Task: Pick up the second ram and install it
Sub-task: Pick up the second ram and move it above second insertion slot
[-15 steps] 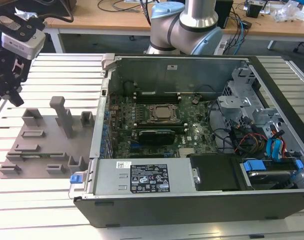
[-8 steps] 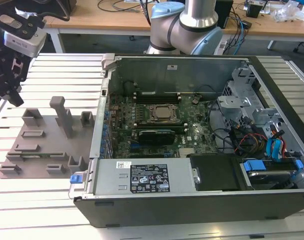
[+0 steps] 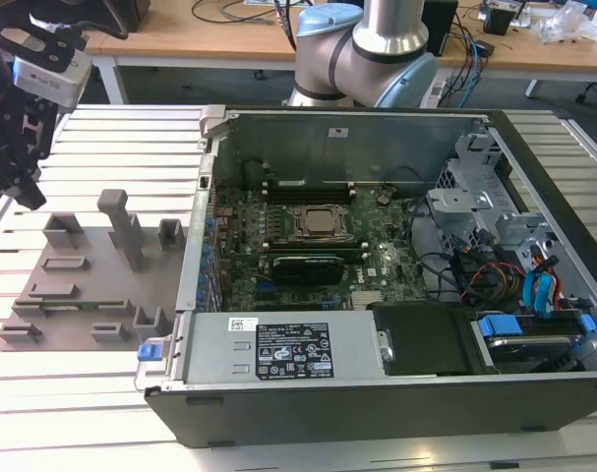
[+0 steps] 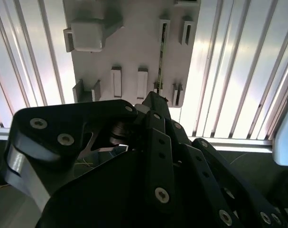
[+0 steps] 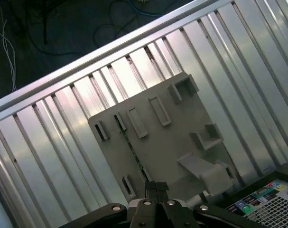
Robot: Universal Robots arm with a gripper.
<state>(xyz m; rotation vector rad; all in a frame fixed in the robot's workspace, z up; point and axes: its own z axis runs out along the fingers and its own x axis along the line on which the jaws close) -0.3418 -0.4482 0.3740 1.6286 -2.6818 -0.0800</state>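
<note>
The second ram (image 4: pixel 160 61), upright by 1 edge of the tray (image 4: pixel 129 47), looks light, stiff, fragile, best pinched across its flat faces mid-length; the fingers (image 5: pixel 150 189) hang together, empty.

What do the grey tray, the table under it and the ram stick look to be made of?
Tray: probably plastic, matte grey, with moulded-looking blocks. Table: bare metal, likely aluminium; its ribbed slats glare brightly. Second ram: seemingly green circuit board, seen edge-on in its tray slot.
</note>
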